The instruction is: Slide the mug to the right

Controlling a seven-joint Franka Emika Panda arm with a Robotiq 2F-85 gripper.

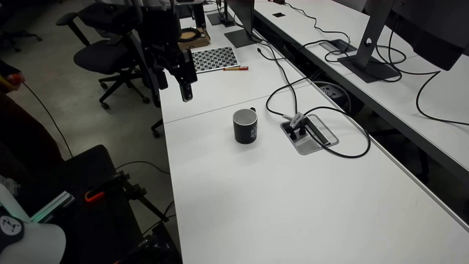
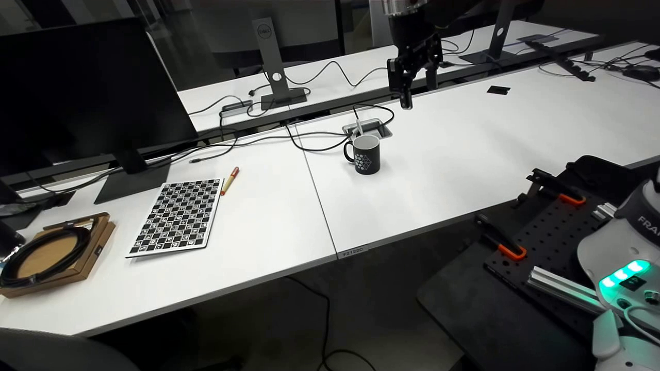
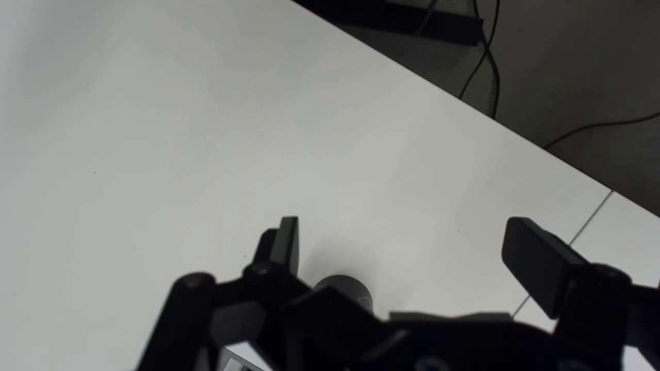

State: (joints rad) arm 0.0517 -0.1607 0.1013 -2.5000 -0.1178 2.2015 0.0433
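Note:
The dark grey mug (image 1: 244, 132) stands upright on the white table, with its paler inside showing. It also shows in an exterior view (image 2: 366, 157), with its loop handle pointing toward the cables and the table seam. In the wrist view only part of the mug (image 3: 352, 287) shows; the gripper body hides the rest. My gripper (image 1: 174, 91) is open and empty, held in the air above table height and apart from the mug. It also shows in an exterior view (image 2: 418, 91). In the wrist view the fingers (image 3: 402, 232) are wide apart with table and part of the mug in view between them.
A cable outlet (image 1: 309, 134) with black cables lies beside the mug. A checkered board (image 2: 178, 216) and a red-yellow marker (image 2: 230, 180) lie on the other side of the table seam from the mug. Monitors (image 2: 93, 98) stand on the desks. The table's edge (image 3: 448, 93) crosses the wrist view.

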